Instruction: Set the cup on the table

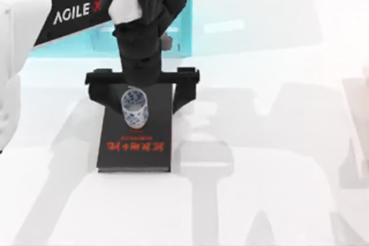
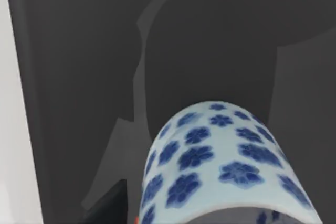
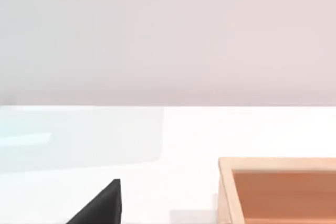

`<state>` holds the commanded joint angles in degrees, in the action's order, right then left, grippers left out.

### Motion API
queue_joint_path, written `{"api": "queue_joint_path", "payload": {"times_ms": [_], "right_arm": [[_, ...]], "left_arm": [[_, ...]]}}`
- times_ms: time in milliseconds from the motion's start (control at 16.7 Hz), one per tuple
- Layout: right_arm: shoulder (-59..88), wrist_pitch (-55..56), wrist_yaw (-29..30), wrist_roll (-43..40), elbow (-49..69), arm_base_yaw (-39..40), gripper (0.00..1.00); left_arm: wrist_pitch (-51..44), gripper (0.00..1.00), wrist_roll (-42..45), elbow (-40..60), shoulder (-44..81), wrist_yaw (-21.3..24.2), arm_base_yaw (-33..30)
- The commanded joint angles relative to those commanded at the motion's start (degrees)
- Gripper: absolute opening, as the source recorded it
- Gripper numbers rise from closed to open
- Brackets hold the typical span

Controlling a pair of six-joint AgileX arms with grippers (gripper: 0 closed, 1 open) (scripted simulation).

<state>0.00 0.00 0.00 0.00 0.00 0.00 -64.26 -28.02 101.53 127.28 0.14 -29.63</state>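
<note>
The left arm reaches in from the upper left of the top view — a white link lettered AGILEX, then a black wrist pointing straight down over the far end of the book. Below the wrist the left gripper is spread wide, its black crossbar running side to side, one finger hanging past the book's right edge and the other finger by its left edge. The cup stands between them, near the middle of the bar — neither finger touches it.
</note>
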Motion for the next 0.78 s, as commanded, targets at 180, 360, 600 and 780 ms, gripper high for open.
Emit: {"api": "queue_joint_path", "payload": {"times_ms": [180, 360, 600, 780], "right_arm": [[0.0, 0.0, 0.0, 0.0, 0.0, 0.0, 1.0], [0.0, 0.0, 0.0, 0.0, 0.0, 0.0, 1.0], [0.0, 0.0, 0.0, 0.0, 0.0, 0.0, 1.0], [0.0, 0.0, 0.0, 0.0, 0.0, 0.0, 1.0]], "left_arm": [[0.0, 0.62, 0.0, 0.0, 0.0, 0.0, 0.0], [0.0, 0.4, 0.0, 0.0, 0.0, 0.0, 0.0], [0.0, 0.1, 0.0, 0.0, 0.0, 0.0, 0.0], [0.0, 0.0, 0.0, 0.0, 0.0, 0.0, 0.0]]}}
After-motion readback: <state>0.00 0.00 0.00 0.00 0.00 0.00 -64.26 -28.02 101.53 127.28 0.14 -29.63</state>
